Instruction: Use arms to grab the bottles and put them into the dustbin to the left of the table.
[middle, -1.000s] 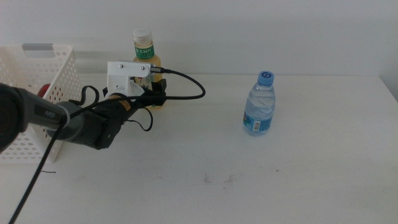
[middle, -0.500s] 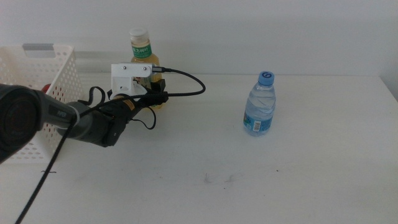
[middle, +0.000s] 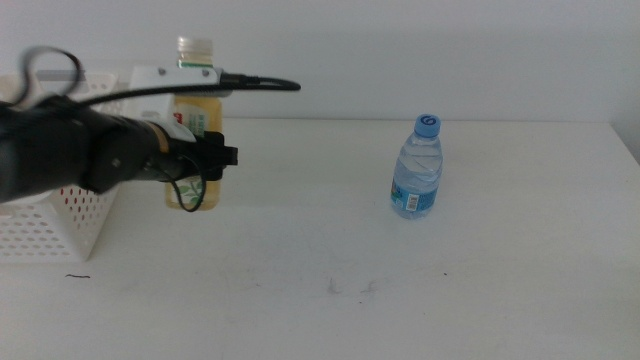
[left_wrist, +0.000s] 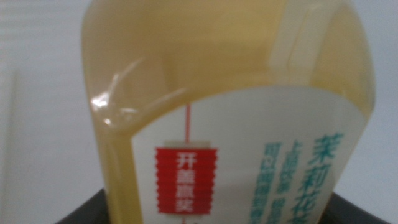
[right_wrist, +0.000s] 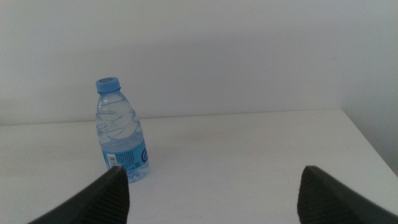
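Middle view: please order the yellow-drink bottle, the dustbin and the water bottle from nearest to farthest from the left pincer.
1. Yellow-drink bottle, held in the left pincer, off the table.
2. Dustbin, just beside it, at the table's left.
3. Water bottle, standing far off toward the right.

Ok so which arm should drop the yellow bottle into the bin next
Left. Its hand already grips the yellow bottle, lifted off the table right beside the white dustbin. The right hand waits open, well away, facing the water bottle.
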